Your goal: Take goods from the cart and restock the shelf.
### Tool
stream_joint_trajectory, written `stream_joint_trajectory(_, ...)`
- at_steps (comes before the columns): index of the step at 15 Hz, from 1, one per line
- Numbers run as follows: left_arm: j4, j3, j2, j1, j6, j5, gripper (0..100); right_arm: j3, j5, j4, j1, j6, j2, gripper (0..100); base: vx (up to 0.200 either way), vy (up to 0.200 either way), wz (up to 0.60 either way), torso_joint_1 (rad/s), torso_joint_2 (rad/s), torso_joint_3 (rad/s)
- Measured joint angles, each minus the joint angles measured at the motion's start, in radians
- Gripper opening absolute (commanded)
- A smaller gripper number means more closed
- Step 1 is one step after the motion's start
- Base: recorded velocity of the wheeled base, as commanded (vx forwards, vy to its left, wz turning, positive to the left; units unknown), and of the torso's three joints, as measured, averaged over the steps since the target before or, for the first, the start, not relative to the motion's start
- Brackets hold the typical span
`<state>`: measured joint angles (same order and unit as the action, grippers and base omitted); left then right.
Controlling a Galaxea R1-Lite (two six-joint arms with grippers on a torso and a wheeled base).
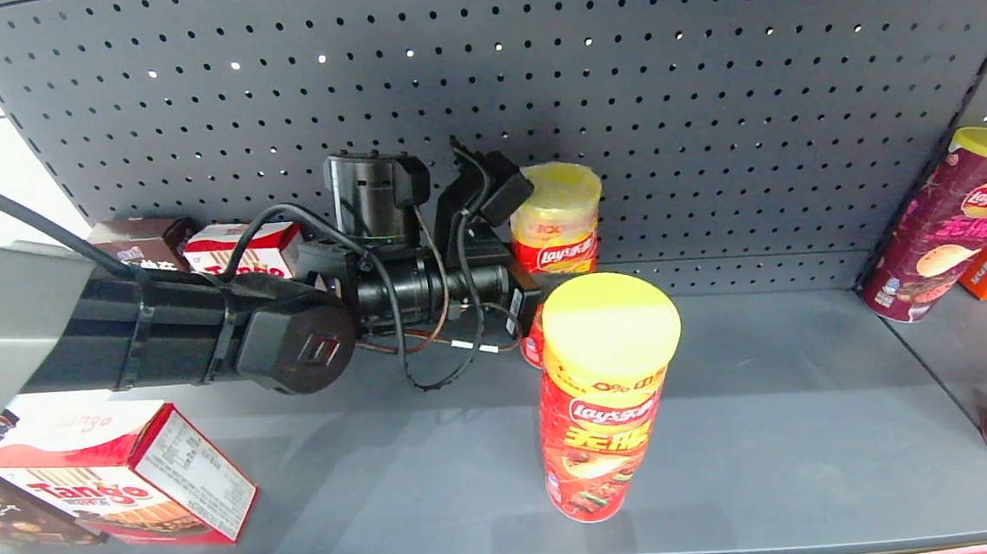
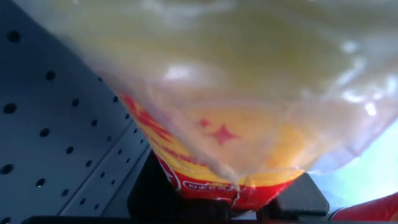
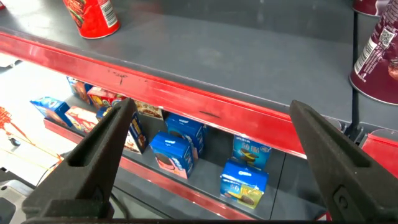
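Against the grey pegboard back [image 1: 709, 123] of the grey metal shelf [image 1: 774, 431], I find my left gripper [image 1: 535, 311] seemingly up against the red cylindrical crisp can with yellow lid [image 1: 557, 220], upright behind its twin [image 1: 605, 399] to fill back-first; the right gripper [image 3: 211, 162] has its fingers apart.

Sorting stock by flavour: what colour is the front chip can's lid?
Yellow; the lid tops a red chip can, clearest in the head view.

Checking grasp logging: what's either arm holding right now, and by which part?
Left gripper is up against the rear red cylindrical chip can with yellow plastic lid, not holding it. Right gripper jaws open, empty.
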<state>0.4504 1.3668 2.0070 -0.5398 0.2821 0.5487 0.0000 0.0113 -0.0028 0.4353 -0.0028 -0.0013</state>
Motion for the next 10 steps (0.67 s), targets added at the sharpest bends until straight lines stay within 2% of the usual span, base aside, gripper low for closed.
stream_joint_trajectory(2, 0.002, -0.004, 0.001, 0.000, 0.020, -0.002, 100, 0.000, 0.000, 0.000, 0.000, 0.000, 0.000, 100, 0.000, 0.000, 0.00, 0.000, 0.00, 0.000)
stream_joint_trajectory(4, 0.001, -0.011, 0.000, 0.000, 0.026, -0.002, 100, 0.000, 0.000, 0.000, 0.000, 0.000, 0.000, 100, 0.000, 0.000, 0.00, 0.000, 0.00, 0.000)
stream_joint_trajectory(10, 0.001, -0.080, -0.070, 0.002, 0.023, -0.022, 100, 0.000, 0.000, 0.000, 0.000, 0.000, 0.000, 100, 0.000, 0.000, 0.00, 0.000, 0.00, 0.000)
